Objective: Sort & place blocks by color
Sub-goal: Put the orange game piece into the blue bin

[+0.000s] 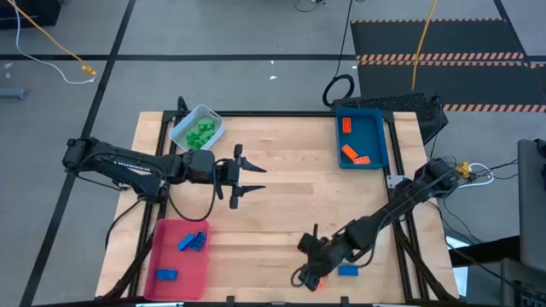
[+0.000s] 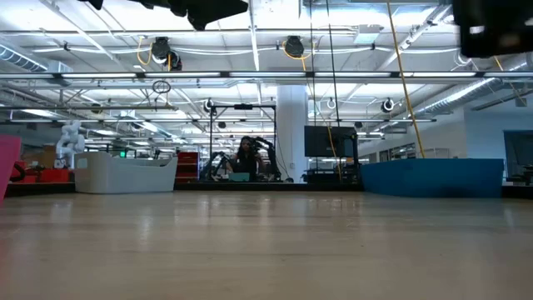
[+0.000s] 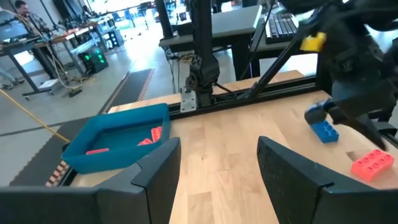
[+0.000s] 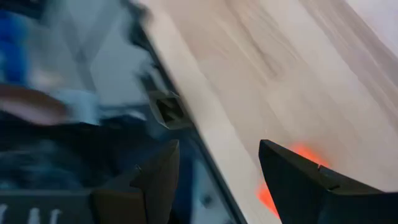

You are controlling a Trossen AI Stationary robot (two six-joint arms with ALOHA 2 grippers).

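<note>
At table's near edge, right claw (image 1: 309, 275) spread over half-hidden orange block (image 4: 292, 177), left claw (image 1: 249, 178) released mid-table.

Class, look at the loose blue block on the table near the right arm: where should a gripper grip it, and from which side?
Grip the blue block across its two long side walls, coming straight down from above. It lies flat on the table, studs up, so the smooth sides are free for the fingers. The right gripper hovers beside it, near an orange block.
</note>
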